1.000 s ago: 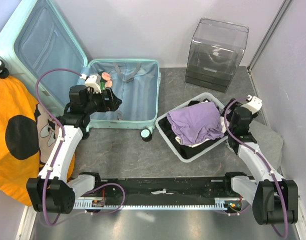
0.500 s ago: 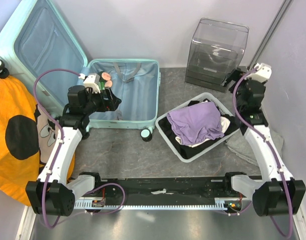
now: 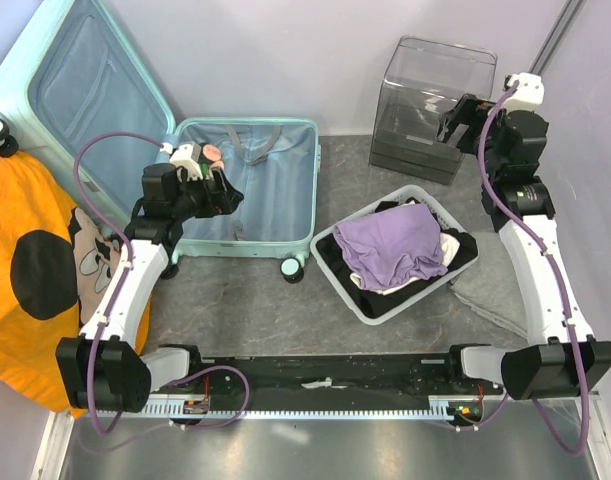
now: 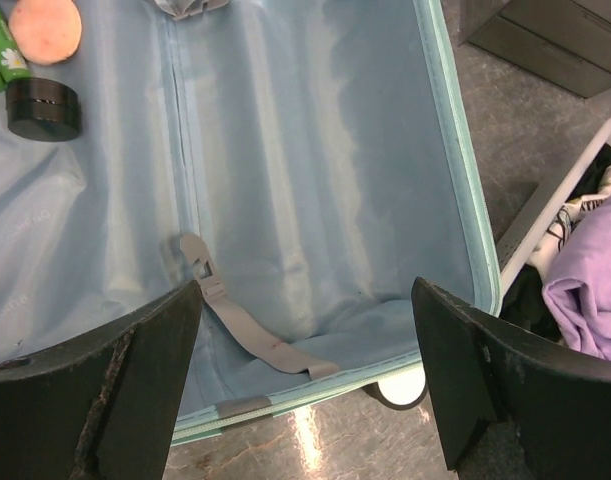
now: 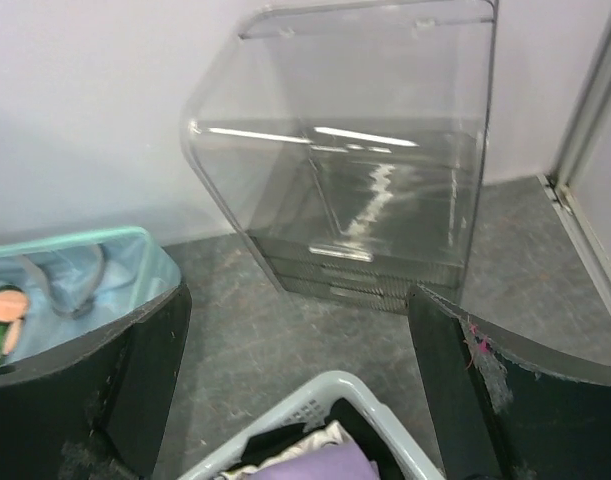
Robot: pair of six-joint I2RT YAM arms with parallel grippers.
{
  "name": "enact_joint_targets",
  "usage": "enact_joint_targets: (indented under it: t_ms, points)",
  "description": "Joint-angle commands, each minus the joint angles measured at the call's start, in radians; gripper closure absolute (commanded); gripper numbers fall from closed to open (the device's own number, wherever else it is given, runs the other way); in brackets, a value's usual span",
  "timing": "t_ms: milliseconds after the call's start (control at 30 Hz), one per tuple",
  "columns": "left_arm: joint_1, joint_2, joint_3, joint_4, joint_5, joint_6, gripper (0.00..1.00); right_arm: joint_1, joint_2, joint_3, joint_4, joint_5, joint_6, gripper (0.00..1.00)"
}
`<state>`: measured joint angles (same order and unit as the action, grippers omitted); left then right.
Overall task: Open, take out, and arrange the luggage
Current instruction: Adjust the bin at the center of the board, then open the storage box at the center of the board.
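**Luggage**: mint hard shell, laid open at 10 o'clock of the top view. The lid is leaned against the wall and the base shell lies flat on the grey table.
**Contents**: a grey strap on the lining. A peach pad, black jar and green tube are grouped at 11 o'clock of the left wrist view.
**Left gripper**: held over the base shell, fingers spread, nothing grasped.
**Right gripper**: held at 1 o'clock before the clear box, fingers parted, empty.
**White basket**: filled with clothes, a purple garment on top, set at 3 o'clock of the luggage.
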<state>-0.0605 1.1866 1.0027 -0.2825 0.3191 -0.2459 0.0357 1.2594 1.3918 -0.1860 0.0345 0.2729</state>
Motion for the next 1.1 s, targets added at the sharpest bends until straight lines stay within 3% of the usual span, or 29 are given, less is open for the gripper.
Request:
enact_joint_targets:
  t_ms: [0, 100, 167, 400, 600, 800, 1067]
  points:
    - [0.005, 0.005, 0.073, 0.011, -0.057, -0.004, 0.08, -0.011, 0.061, 0.013, -0.097, 0.093, -0.073, 0.04]
    - [0.005, 0.045, 0.115, -0.01, -0.057, 0.023, 0.08, -0.016, 0.119, 0.03, -0.096, 0.07, -0.064, 0.02]
    - [0.005, 0.065, 0.131, -0.007, -0.067, 0.031, 0.08, -0.016, 0.139, 0.007, -0.057, -0.031, -0.006, 0.02]
    - [0.005, 0.048, 0.1, 0.065, -0.083, 0.063, 0.08, -0.016, 0.236, -0.236, 0.363, -0.196, 0.212, 0.07]
    - [0.007, 0.021, 0.048, 0.083, -0.121, 0.076, 0.08, -0.017, 0.297, -0.37, 0.646, -0.137, 0.339, 0.18]
    - [0.005, -0.016, 0.034, 0.101, -0.06, 0.043, 0.08, -0.019, 0.392, -0.453, 0.893, -0.093, 0.426, 0.27]
    - [0.005, -0.082, 0.019, 0.101, -0.049, 0.033, 0.08, -0.019, 0.557, -0.462, 1.157, -0.073, 0.532, 0.41]
